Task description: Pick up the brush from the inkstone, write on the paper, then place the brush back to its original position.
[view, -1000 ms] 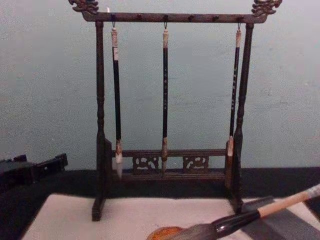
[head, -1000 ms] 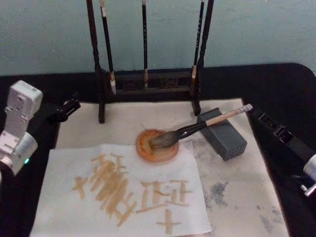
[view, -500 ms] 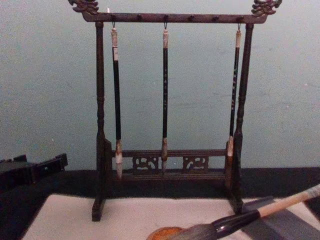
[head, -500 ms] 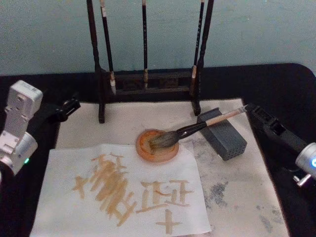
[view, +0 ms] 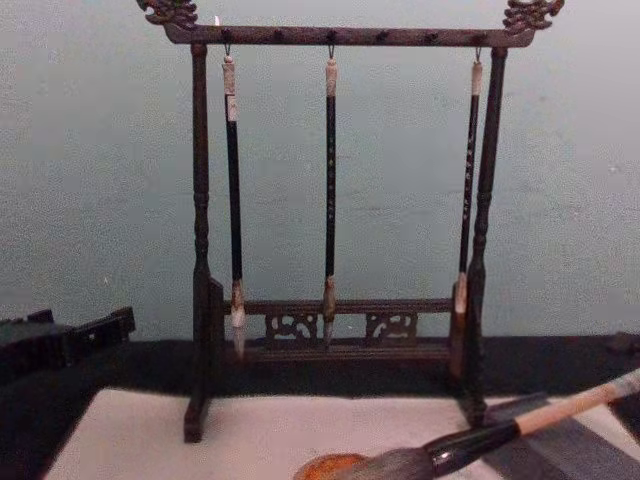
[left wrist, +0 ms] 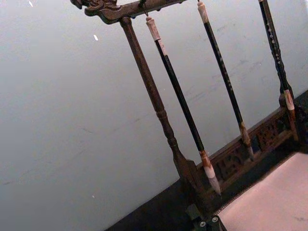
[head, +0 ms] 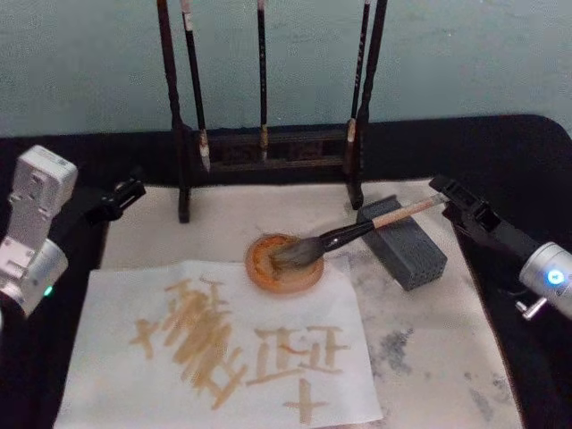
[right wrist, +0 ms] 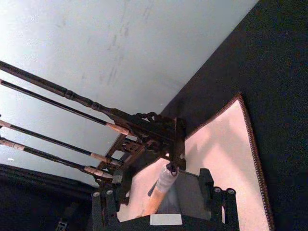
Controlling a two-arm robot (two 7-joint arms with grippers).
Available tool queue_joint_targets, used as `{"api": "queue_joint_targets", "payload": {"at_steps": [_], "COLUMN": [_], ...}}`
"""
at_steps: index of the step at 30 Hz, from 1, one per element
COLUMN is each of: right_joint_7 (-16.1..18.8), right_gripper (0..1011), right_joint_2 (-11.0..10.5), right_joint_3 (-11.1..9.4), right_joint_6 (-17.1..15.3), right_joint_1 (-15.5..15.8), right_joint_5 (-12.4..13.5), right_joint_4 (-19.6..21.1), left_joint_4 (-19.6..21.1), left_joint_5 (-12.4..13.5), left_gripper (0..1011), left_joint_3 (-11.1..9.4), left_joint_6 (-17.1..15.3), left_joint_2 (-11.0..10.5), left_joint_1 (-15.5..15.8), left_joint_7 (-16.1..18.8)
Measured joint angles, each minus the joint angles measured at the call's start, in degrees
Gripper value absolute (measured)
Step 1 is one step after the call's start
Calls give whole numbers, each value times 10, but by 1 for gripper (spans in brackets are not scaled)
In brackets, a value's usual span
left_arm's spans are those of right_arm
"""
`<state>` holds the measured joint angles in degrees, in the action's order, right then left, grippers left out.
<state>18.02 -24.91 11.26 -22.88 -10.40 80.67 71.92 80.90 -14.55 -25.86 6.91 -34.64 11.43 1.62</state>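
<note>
Hovering over the worktop's left edge, the left end effector is pointing toward the brush rack, and it is fully open. Right of it, the paper is lying flat, bearing ochre strokes. Its far corner is touching the round inkstone, where the brush is resting bristles-down with its handle propped on a grey block. Farther right, the right end effector is standing open, straddling the handle's pale tip without gripping it.

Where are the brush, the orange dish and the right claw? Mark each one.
brush point(head: 358, 231): head view, on its glossy black lower handle.
orange dish point(head: 284, 288): head view, on its near rim.
right claw point(head: 446, 198): head view, midway between its open fingertips, at the brush's handle end.
</note>
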Motion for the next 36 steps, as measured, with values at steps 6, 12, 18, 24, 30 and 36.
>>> {"api": "queue_joint_targets", "payload": {"at_steps": [6,12,18,24,30,36], "right_joint_7": [0,2,2,2,2,2], "right_gripper": [1001,1001,1001,1001,1001,926], "right_joint_2": [-1,-3,-3,-3,-3,-3], "right_joint_3": [13,20,18,18,17,17], "right_joint_6": [2,1,2,2,2,2], "right_joint_1": [-11,-15,-14,-14,-13,-13], "right_joint_5": [3,5,5,5,5,5], "right_joint_4": [-13,-17,-16,-16,-15,-15], "left_joint_4": [0,0,0,0,0,0], "left_joint_5": [0,0,0,0,0,0], "left_gripper": [1002,1002,1002,1002,1002,1002], "left_joint_3": [0,0,0,0,0,0], "left_joint_6": [0,0,0,0,0,0], "left_joint_2": [0,0,0,0,0,0], "left_joint_1": [0,0,0,0,0,0], "left_joint_7": [0,0,0,0,0,0]}}
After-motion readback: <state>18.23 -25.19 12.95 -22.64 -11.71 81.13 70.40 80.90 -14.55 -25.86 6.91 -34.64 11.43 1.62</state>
